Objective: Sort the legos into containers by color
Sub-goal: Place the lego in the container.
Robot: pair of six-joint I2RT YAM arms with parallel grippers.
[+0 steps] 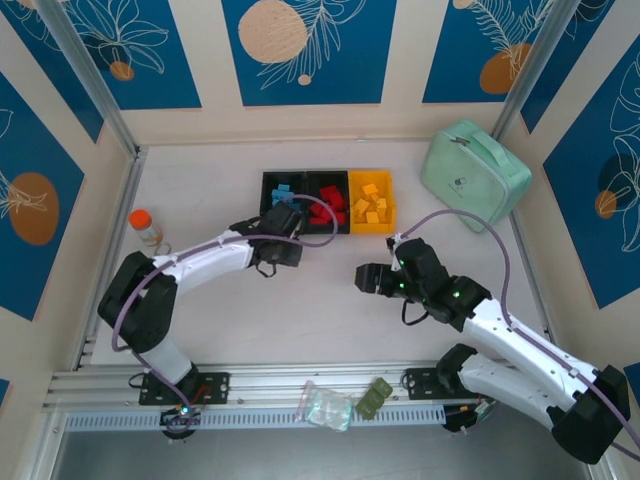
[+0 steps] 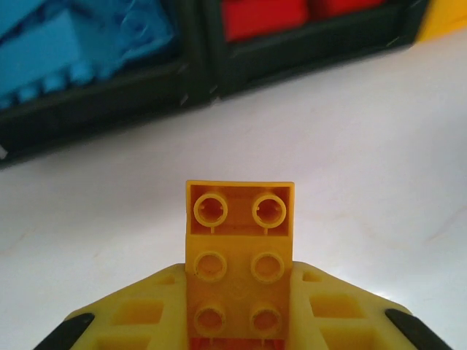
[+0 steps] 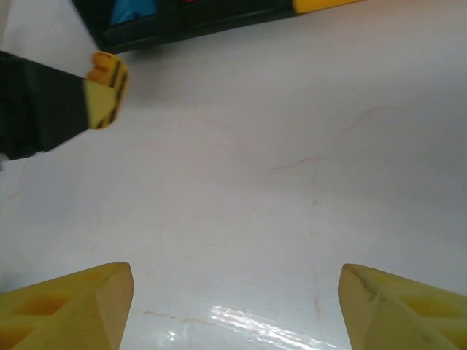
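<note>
Three joined bins stand at the back middle: a black bin (image 1: 281, 189) with blue legos (image 2: 73, 51), a black bin (image 1: 327, 204) with red legos (image 2: 263, 18), and a yellow bin (image 1: 371, 202) with yellow legos. My left gripper (image 1: 283, 224) hovers just in front of the two black bins, shut on a yellow lego (image 2: 239, 240) that sticks out past its fingers with the underside up. My right gripper (image 1: 362, 278) is over bare table, right of the left gripper, open (image 3: 233, 306), nothing between its fingers.
A mint-green case (image 1: 475, 175) lies at the back right. An orange-capped bottle (image 1: 147, 228) stands at the left wall. A crumpled plastic bag (image 1: 325, 405) and a small green item (image 1: 374, 397) rest on the front rail.
</note>
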